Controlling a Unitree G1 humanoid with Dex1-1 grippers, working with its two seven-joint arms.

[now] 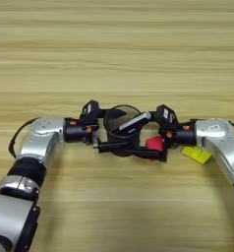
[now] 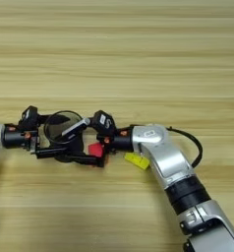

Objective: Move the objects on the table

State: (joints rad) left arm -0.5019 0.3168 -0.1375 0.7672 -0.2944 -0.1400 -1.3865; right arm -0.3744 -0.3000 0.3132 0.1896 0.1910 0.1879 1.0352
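Note:
On the table [image 1: 117, 49], a black cup [image 1: 120, 117] stands near the front middle, and a black-and-silver marker [image 1: 134, 121] leans out of it to the right. My left gripper [image 1: 100, 129] comes in from the left and is open around the cup, one finger by the rim and one along the base. My right gripper [image 1: 160, 135] comes in from the right. It is open, and the red cube [image 1: 155, 143] lies between its fingers, just right of the cup. A yellow face of the puzzle cube [image 1: 196, 154] shows under my right forearm.
A black cable [image 2: 190, 142] loops behind my right forearm, and another cable [image 1: 15, 135] curls beside my left arm. The wooden surface stretches far behind the cup.

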